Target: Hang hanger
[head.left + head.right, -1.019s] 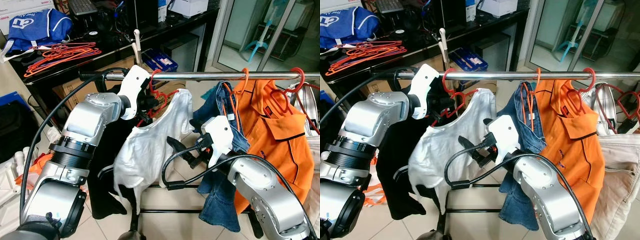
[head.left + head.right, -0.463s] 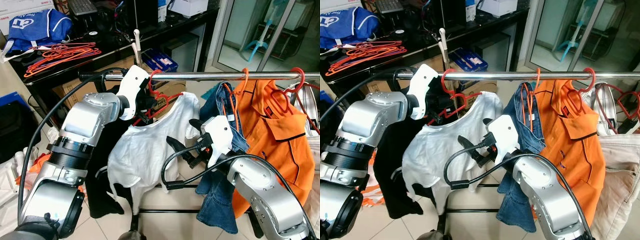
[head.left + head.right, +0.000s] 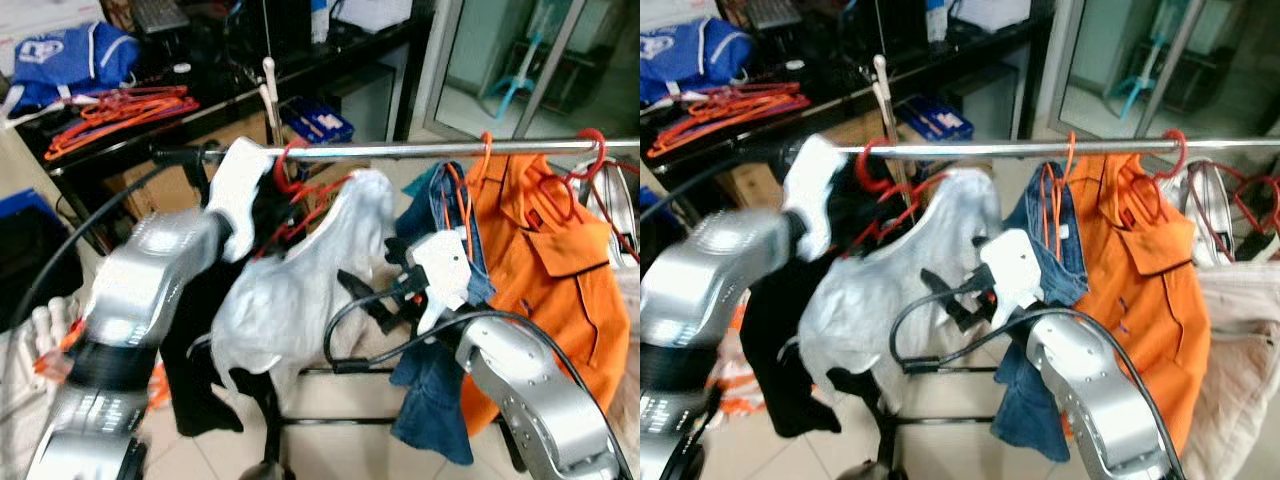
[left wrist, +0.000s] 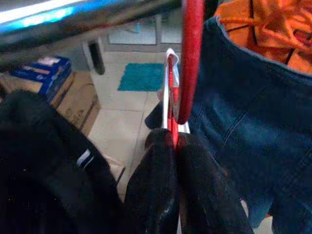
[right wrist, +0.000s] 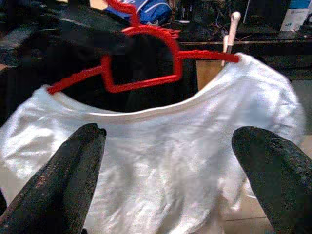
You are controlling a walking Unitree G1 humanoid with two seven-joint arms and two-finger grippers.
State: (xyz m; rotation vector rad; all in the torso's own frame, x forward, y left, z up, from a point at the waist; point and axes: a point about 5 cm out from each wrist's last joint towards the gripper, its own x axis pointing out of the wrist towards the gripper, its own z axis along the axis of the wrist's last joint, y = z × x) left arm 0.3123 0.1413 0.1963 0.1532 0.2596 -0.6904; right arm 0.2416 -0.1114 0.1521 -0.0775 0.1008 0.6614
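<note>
Blur smears the left arm in the head views, upper left of centre, where the left gripper point(image 4: 173, 146) is raised to the metal rail point(image 3: 430, 150). Its wrist view shows the two black fingers point(image 4: 151, 185) pressed together on the red hanger point(image 3: 300, 195) just below its hook, which curves up toward the rail at the top of that frame. White T-shirt point(image 3: 290, 290) hangs from this hanger, draped down through the centre-left of the head views, with a black garment point(image 3: 195, 350) behind it at lower left.

Right gripper point(image 5: 168, 146) sits at centre frame, pointed at the shirt; its fingers point(image 5: 73, 170) stand wide apart with nothing between them, the white fabric and the hanger's red neck beyond.

Further right along the rail hang blue jeans point(image 3: 435, 400) and an orange shirt point(image 3: 545, 260), each on its own hanger. On the dark table point(image 3: 130, 135) at upper left lie a pile of orange hangers point(image 3: 120, 105) and a blue bag point(image 3: 65, 60)
</note>
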